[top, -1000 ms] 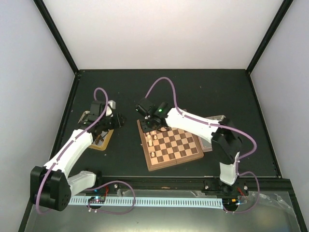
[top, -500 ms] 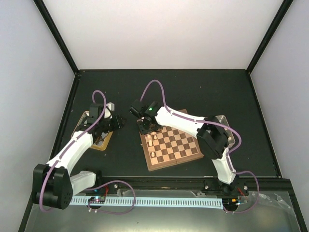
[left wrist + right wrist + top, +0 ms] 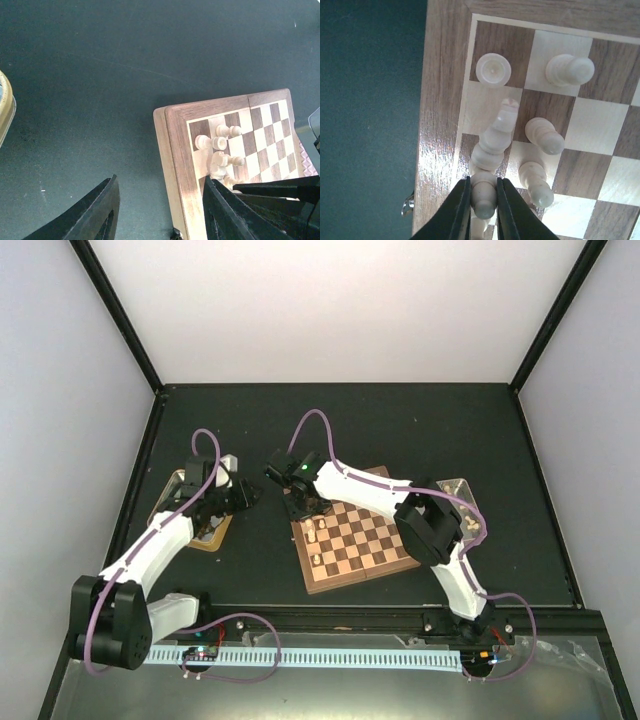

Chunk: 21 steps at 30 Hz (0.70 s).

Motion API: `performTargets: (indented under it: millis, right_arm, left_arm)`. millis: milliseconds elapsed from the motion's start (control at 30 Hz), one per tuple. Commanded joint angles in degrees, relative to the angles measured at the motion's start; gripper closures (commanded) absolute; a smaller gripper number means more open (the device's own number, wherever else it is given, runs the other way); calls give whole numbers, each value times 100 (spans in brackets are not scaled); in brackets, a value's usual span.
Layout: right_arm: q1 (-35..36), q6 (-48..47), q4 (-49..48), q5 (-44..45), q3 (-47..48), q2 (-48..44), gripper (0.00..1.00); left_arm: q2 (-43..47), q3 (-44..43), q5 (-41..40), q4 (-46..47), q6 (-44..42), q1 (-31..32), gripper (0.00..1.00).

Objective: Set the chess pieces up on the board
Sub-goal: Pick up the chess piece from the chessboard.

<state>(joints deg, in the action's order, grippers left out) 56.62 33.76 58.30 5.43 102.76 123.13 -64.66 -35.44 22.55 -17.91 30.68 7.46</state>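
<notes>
The right tool (image 3: 484, 202) is clenched on a pale chess piece (image 3: 484, 189), with both jaws touching its sides, above the squares next to the rim of the board (image 3: 439, 100). Several other pale pieces (image 3: 493, 70) stand close together on the neighbouring corner squares. The left tool (image 3: 160, 215) is released, with nothing between its jaws. It is positioned over the dark bench (image 3: 100, 75), just beside the board's corner. The board lies flat on the bench.
</notes>
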Motion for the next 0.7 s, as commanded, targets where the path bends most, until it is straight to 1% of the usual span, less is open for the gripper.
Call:
performTargets:
  millis: [0,167,400,567,667]
  right_arm:
    - [41,44,101,52,174,45,89]
    - [42,-81,54,118,147,-33,94]
    - [76,-592,-153,83,-57,-310,95]
    - [141,-988,-387,-10,-228,-502,95]
    - [194,-1140,-414,-33,-243,-532,95]
  left_arm:
    - [-98,6,222,236,29,-58,52]
    - [-145,108,545,466,134,-69,50]
    - [-388,266,1144,942,522,-63,45]
    - [-653,378,1630,1474,912,-68,41]
    - [-805,400,1774,1658,1047,-69,40]
